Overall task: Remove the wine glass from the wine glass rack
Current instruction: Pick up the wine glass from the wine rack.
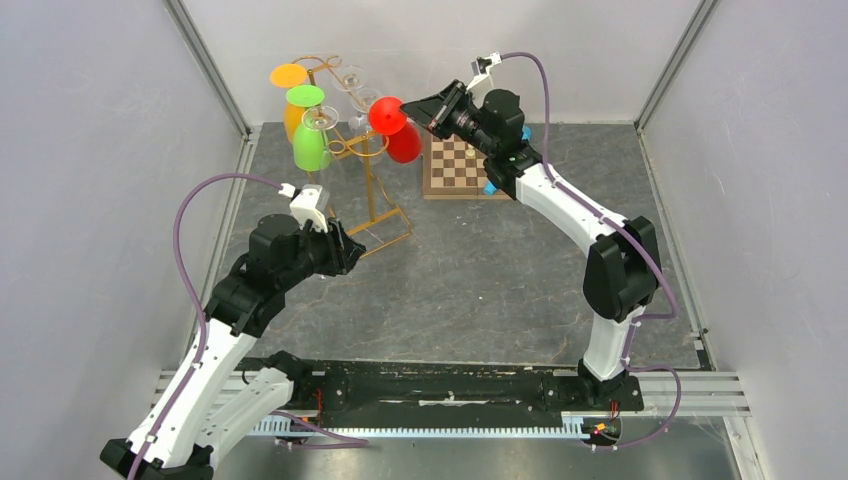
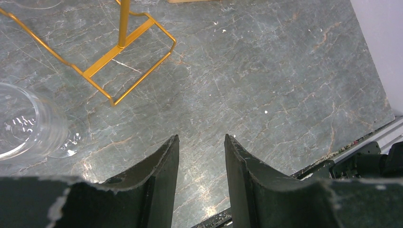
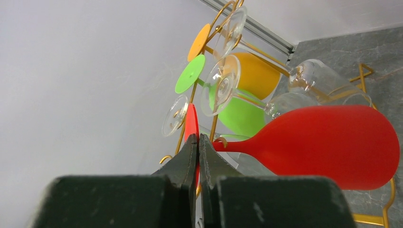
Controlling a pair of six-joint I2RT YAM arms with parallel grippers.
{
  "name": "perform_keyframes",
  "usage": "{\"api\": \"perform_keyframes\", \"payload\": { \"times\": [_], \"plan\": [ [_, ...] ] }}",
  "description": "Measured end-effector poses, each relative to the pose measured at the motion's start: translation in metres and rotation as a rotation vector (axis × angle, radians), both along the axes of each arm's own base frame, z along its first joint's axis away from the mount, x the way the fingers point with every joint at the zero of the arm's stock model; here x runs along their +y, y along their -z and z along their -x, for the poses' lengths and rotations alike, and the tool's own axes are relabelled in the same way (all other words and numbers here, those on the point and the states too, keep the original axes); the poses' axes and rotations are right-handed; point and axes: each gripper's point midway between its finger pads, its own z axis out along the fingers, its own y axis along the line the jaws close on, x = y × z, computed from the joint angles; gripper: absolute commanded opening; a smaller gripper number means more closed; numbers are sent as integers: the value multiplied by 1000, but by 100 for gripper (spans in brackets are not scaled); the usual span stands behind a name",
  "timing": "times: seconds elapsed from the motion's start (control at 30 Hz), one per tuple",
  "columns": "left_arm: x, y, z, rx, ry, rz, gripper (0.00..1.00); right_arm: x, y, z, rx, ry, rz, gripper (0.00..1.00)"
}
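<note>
The gold wire wine glass rack (image 1: 372,180) stands at the back left with orange, green and clear glasses hanging upside down on its hooks. My right gripper (image 1: 408,106) is shut on the flat foot of the red wine glass (image 1: 395,128), which hangs at the rack's right side. In the right wrist view the jaws (image 3: 198,137) pinch the thin red foot edge-on, and the red bowl (image 3: 328,145) lies to the right. My left gripper (image 1: 352,250) is open and empty, well above the table in front of the rack.
A wooden chessboard (image 1: 462,166) lies under my right arm, right of the rack. A clear glass (image 2: 23,126) shows at the left edge of the left wrist view. Grey enclosure walls stand on both sides and at the back.
</note>
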Motion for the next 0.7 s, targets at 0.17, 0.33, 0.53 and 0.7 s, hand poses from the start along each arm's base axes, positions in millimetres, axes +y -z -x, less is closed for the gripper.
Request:
{"api": "perform_keyframes", "payload": {
  "times": [0.17,0.33,0.53,0.7],
  "plan": [
    [0,0,0,0,0,0,46,-2,4,-2,7,9,6,0],
    [0,0,0,0,0,0,46,-7,3,-2,4,27,19,0],
    [0,0,0,0,0,0,46,-12,1,-4,-1,40,22,0],
    [0,0,0,0,0,0,46,-18,-1,-9,-5,70,21,0]
  ]
}}
